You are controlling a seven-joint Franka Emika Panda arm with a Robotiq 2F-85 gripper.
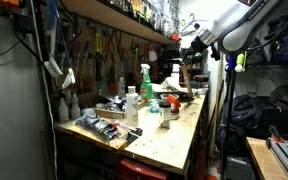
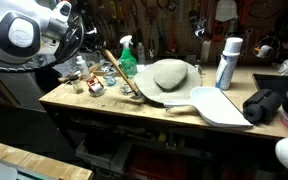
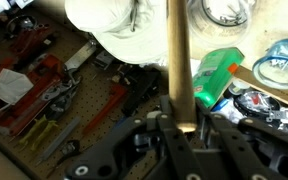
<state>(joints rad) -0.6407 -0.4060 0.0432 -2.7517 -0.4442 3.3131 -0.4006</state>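
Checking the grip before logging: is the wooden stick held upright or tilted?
Tilted: in an exterior view the wooden stick slants down from the gripper toward the table.

Tan hat (image 2: pixel 170 75) beside white dustpan (image 2: pixel 222 106) (spray can (image 2: pixel 227 63) behind), green bottle (image 2: pixel 128 50) nearby.

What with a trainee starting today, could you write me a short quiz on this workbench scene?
1. True or false: the gripper is shut on the wooden stick.
2. The spray bottle beside the stick has a body that is: A red, B green, C black.
3. In an exterior view, which upright thing stands on the workbench past the tan hat, on the side away from the arm?
Key: 1 true; 2 B; 3 the white can with the white cap.
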